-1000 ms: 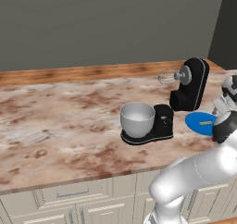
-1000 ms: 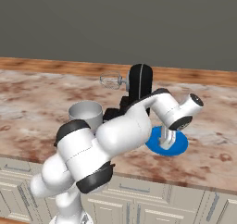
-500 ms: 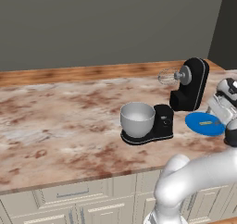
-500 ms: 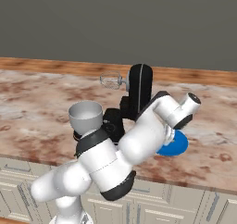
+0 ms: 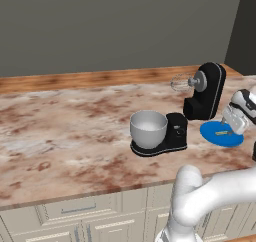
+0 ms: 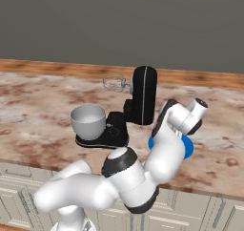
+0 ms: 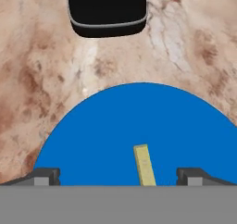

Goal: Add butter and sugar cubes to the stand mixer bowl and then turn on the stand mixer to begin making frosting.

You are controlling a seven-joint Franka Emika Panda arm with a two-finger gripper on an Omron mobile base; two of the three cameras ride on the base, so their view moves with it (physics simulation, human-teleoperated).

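Marbled brown-and-cream stone covers the desk (image 5: pixel 65 131), with pale cabinet fronts along the lower edge and a grey wall behind. Near the centre of the left base view the stand mixer bowl (image 5: pixel 148 127) sits on the flat black base of the stand mixer (image 5: pixel 205 91), whose head and wire whisk stand to the upper right; in the right base view the bowl (image 6: pixel 88 120) lies left of centre.

Compared with a second ago, the arm has swung further: in the left base view the hand has moved in from the right edge to sit above the blue plate (image 5: pixel 221 134), more of which now shows, and in the right base view the forearm has dropped lower and now hides most of that plate (image 6: pixel 188 148).

The hand view adds what the base views lack: the plate (image 7: pixel 115 126) seen from above, with a thin yellow stick of butter (image 7: pixel 144 165) lying on it at the lower middle, between the two fingertips (image 7: pixel 44 176). The jaws stand wide apart, holding nothing, with the gripper (image 7: pixel 118 177) poised over the stick. The mixer's black body shows at the top edge there.
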